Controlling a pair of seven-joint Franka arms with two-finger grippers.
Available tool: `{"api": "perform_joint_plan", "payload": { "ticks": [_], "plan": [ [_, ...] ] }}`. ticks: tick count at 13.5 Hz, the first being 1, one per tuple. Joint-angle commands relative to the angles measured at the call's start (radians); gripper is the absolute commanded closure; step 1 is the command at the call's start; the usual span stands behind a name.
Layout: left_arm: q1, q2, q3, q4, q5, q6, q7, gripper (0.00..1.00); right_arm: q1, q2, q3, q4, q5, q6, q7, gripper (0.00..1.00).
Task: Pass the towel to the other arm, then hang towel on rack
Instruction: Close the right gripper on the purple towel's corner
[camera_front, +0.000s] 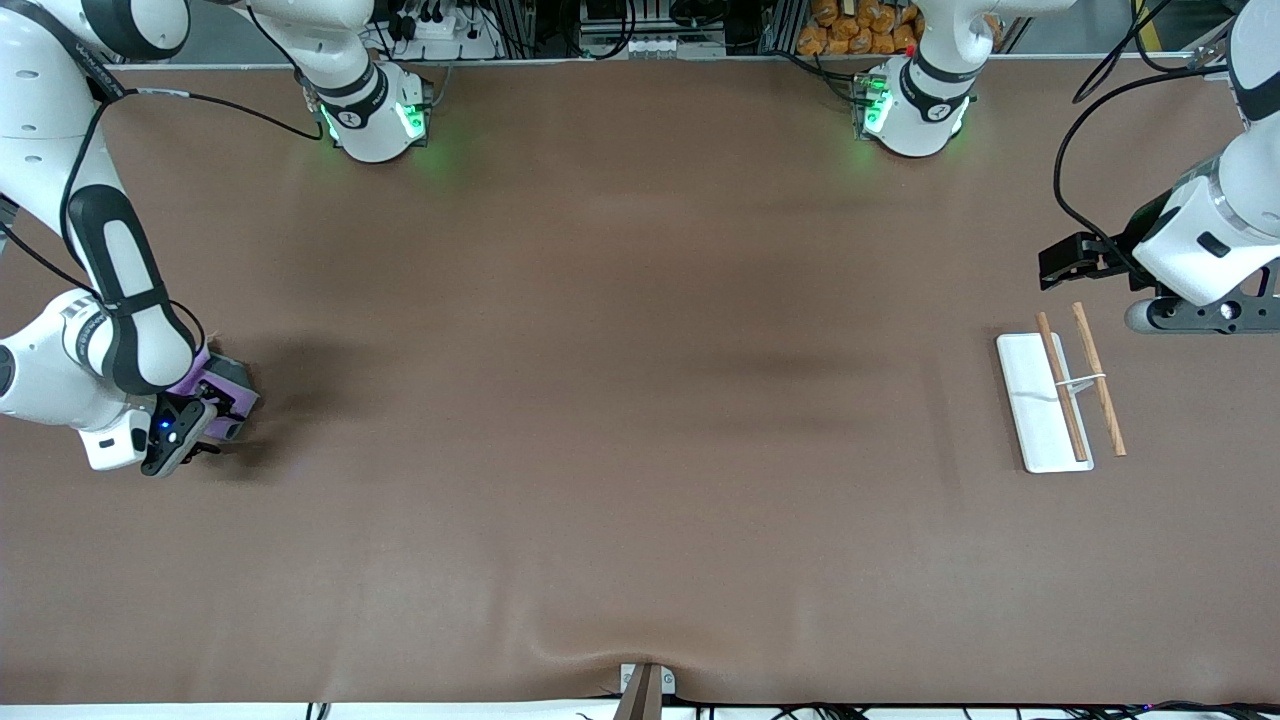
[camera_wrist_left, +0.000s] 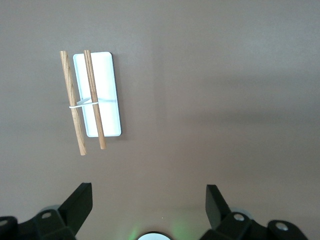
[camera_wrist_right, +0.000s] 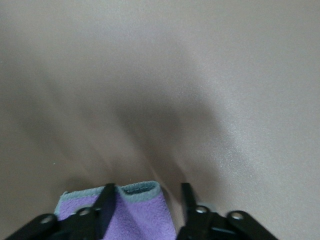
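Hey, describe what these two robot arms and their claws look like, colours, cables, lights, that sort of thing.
Both arms are glossy white with black joint bands and green lights glowing at their bases. Black cables loop along each. The right claw is black with a small blue light on it; the left claw has black, wedge-shaped fingers on a dark grey mount.

The brown table (camera_front: 640, 420) lies open between its ends. Sole obstacle: the rack (camera_front: 1062, 400) at 3 o'clock, its rods raised over the base, toward the left arm's end.
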Motion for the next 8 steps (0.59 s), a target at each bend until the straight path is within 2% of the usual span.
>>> {"api": "perform_joint_plan", "payload": {
  "ticks": [1, 2, 3, 7, 8],
  "plan": [
    [-0.002, 0.002, 0.0, 0.0, -0.011, 0.013, -0.004, 0.0, -0.017, -0.006, 0.015, -0.008, 0.025, 0.005, -0.036, 0.78],
    [-0.002, 0.001, 0.0, 0.002, -0.011, 0.013, -0.004, 0.0, -0.017, -0.008, 0.015, -0.008, 0.025, 0.004, -0.036, 0.91],
    [-0.002, 0.002, 0.0, 0.002, -0.011, 0.013, -0.004, 0.0, -0.014, -0.009, 0.015, -0.008, 0.025, 0.001, -0.034, 1.0],
    [0.0, -0.001, 0.0, 0.003, -0.015, 0.013, -0.001, 0.0, -0.017, -0.017, 0.029, 0.003, 0.036, -0.048, -0.019, 1.0],
    [0.001, -0.002, 0.0, 0.005, -0.015, 0.013, 0.002, 0.0, -0.013, -0.02, 0.029, 0.006, 0.071, -0.071, -0.013, 1.0]
  ]
}}
